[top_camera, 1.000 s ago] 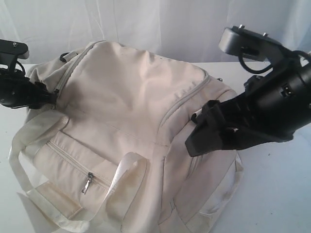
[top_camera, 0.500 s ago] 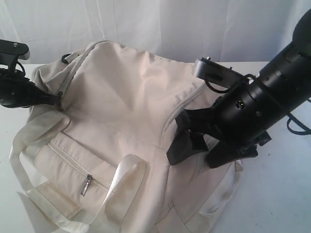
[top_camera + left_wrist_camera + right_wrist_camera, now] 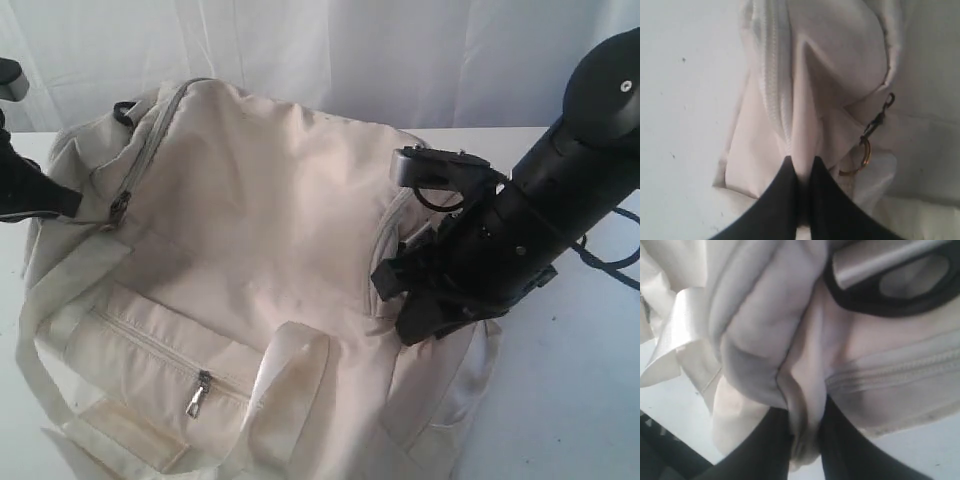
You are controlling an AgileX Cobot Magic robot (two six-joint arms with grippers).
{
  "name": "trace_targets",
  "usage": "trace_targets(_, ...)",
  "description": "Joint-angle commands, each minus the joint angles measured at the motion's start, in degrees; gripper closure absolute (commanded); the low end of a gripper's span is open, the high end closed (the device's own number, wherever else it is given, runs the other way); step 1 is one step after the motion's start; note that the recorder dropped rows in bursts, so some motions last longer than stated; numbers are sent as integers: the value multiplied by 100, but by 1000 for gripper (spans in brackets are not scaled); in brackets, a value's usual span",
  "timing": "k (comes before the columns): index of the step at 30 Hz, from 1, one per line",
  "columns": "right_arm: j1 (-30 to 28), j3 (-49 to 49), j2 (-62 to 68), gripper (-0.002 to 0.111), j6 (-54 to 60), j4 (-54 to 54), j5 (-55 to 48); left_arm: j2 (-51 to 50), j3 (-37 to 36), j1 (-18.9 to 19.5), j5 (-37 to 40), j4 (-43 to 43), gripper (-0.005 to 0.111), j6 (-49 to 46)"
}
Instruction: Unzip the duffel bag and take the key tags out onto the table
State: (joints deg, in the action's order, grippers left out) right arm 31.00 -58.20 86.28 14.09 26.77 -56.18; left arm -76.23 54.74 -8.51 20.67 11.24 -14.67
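The right arm (image 3: 560, 190) has tipped steeper onto the duffel bag (image 3: 250, 200); both jaws pinch its fabric.

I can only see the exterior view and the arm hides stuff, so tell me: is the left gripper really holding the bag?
Observer: Yes. The left wrist view shows the left gripper shut on a fold of the duffel bag, right beside its zipper teeth.
Operator: Is anything dangling there?
Observer: A dark clip with a brass-coloured ring lies against the bag next to that fold.
Operator: What about the other arm?
Observer: In the right wrist view the right gripper pinches a fabric fold beside a closed zipper.
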Motion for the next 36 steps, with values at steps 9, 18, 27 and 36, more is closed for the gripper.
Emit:
trace_targets(9, -274, -62, -763, 108, 108, -1739, 971, 1673, 0, -14, 2864, -878, 107, 1180)
trace_targets(18, -274, -62, -1119, 108, 108, -1649, 1449, 2214, 0, -14, 3466, -882, 107, 1295)
trace_targets(27, -274, -62, -1611, 64, 183, -1635, 1557, 2325, -509, -14, 3534, -839, 107, 1295)
trace_targets(36, 35, -62, -2129, 23, 1874, -26, 1649, 2362, -1177, -14, 3044, -791, 107, 1295)
